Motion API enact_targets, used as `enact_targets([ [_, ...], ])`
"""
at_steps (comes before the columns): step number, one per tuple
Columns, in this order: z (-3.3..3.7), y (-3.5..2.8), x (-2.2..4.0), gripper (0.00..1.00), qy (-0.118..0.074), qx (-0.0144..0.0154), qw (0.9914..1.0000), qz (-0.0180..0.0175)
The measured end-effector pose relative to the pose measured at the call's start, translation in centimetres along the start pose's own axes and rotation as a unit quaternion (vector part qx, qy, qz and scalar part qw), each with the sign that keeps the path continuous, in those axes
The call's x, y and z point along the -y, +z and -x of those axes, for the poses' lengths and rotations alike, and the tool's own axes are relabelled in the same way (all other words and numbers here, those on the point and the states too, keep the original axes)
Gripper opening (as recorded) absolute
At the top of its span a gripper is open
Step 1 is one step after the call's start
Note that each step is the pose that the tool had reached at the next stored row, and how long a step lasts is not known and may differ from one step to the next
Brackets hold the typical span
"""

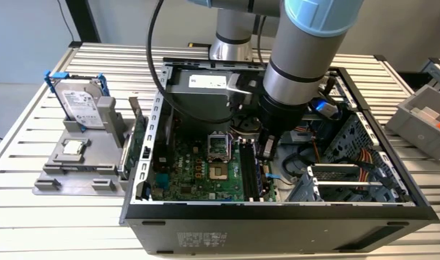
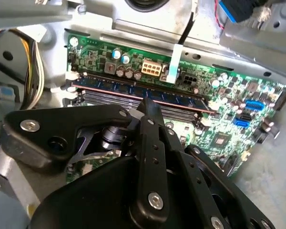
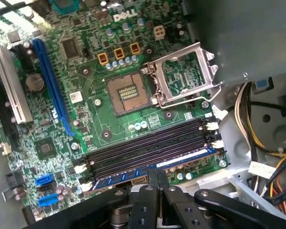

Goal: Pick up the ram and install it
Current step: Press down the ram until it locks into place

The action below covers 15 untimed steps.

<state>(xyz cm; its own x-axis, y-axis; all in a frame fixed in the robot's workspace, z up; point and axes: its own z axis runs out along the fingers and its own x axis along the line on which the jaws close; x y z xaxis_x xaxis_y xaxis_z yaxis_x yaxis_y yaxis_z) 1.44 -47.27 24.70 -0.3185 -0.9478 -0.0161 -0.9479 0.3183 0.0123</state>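
The ram (image 3: 133,174) is a long, thin, dark stick with blue labels. It stands on edge in the outermost of the black memory slots (image 3: 148,148) on the green motherboard (image 3: 100,119). In the second wrist view the ram (image 2: 181,98) runs across the board just past my black fingertips. My gripper (image 3: 157,172) is shut on the ram, its two fingertips pinching the stick's top edge near mid-length. In the exterior view my gripper (image 1: 265,153) reaches down inside the open computer case (image 1: 277,214), right over the memory slots (image 1: 250,174).
A silver hard drive with blue clips (image 1: 83,105) and a small square chip (image 1: 74,146) sit on a grey fixture at the exterior view's left. The CPU socket (image 3: 126,93) lies open beside the slots. Cables (image 3: 248,124), a drive cage (image 1: 349,181) and the power supply (image 1: 205,89) crowd the case. A grey bin (image 1: 422,116) stands at the right.
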Motion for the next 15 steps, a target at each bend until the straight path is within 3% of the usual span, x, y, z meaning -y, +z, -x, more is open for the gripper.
enact_targets([
  [4, 0.01, -0.01, 0.02, 0.0, -0.028, -0.0001, 0.99959, 0.0005],
  [8, 0.01, 0.0, 0.05, 0.0, -0.057, -0.0003, 0.9984, 0.0011],
  [11, 0.01, -0.01, 0.06, 0.0, -0.081, -0.0005, 0.99674, 0.0015],
  [15, 0.02, 0.0, 0.07, 0.0, -0.114, -0.0004, 0.99348, 0.0011],
])
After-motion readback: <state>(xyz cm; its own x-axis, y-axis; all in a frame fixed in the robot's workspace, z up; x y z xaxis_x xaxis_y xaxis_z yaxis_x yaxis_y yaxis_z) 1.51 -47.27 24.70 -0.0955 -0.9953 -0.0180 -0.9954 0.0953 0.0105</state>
